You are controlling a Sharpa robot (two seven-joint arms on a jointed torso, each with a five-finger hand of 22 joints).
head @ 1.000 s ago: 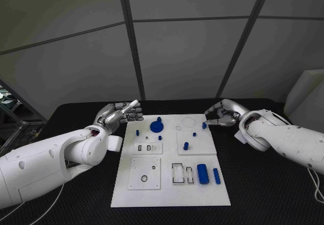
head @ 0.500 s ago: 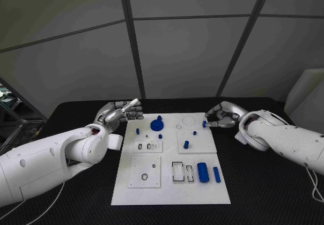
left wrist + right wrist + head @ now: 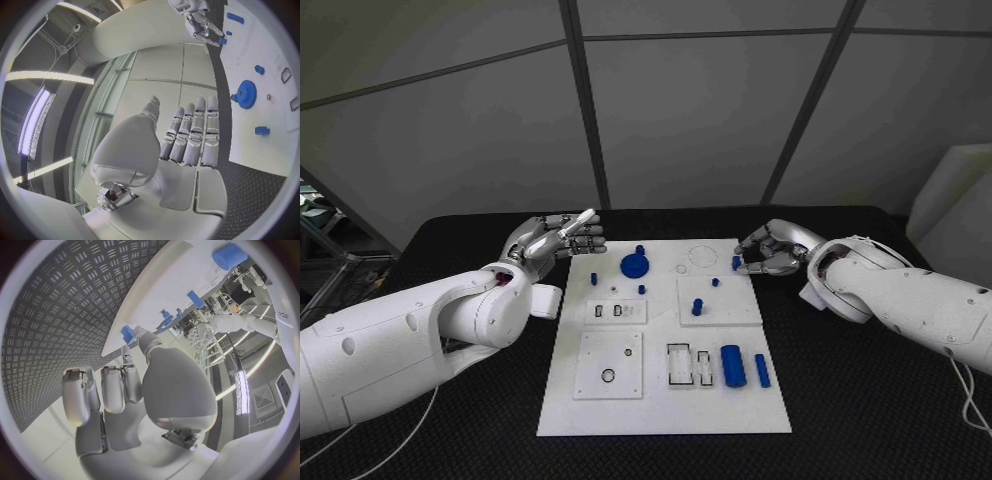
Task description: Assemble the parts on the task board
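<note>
Task board, the flat white plate, sits in the middle of your black table, and no brand, label or writing on it can be read. You can see the blue toothed gear wheel lying near its far edge, and the same wheel appears from the left wrist. Toward the near right corner a thick blue cylinder lies beside a thinner blue rod, the two apart. Your right hand hovers at the far right edge of the board, fingers curled, reaching for a small blue peg with thumb and finger; the right wrist view shows that peg at the fingertips, over the board's edge. Your left hand is raised off the left side of the board, holding nothing, its fingers straight and side by side with the thumb apart.
</note>
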